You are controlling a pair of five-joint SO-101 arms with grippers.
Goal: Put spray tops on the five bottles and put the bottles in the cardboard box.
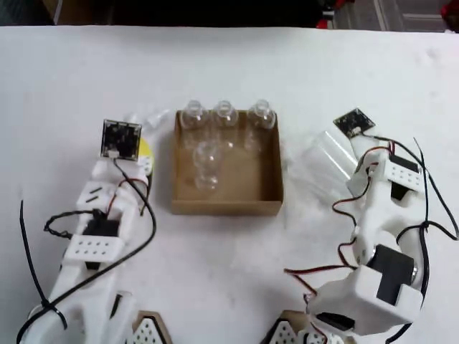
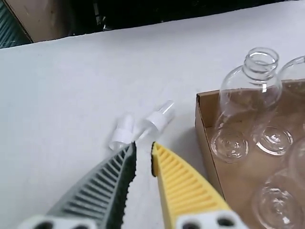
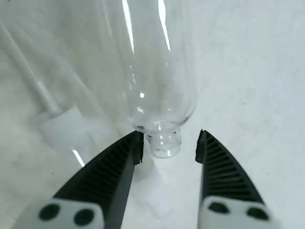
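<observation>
The cardboard box [image 1: 226,208] sits mid-table and holds several clear bottles without spray tops, three upright along its far wall [image 1: 224,113] and one in the middle [image 1: 206,161]. Just beyond my left gripper [image 2: 143,145], two white spray tops [image 2: 157,119] lie on the table beside the box's [image 2: 205,124] left wall. The grey and yellow fingers stand narrowly open with nothing between them. A clear bottle [image 3: 157,81] lies on its side right of the box. Its open neck [image 3: 163,139] sits between the fingers of my open right gripper [image 3: 167,143], untouched.
Next to the lying bottle rest loose white spray tops with dip tubes. Both arms' bodies and cables fill the near table, and white cloth stretches free behind the box.
</observation>
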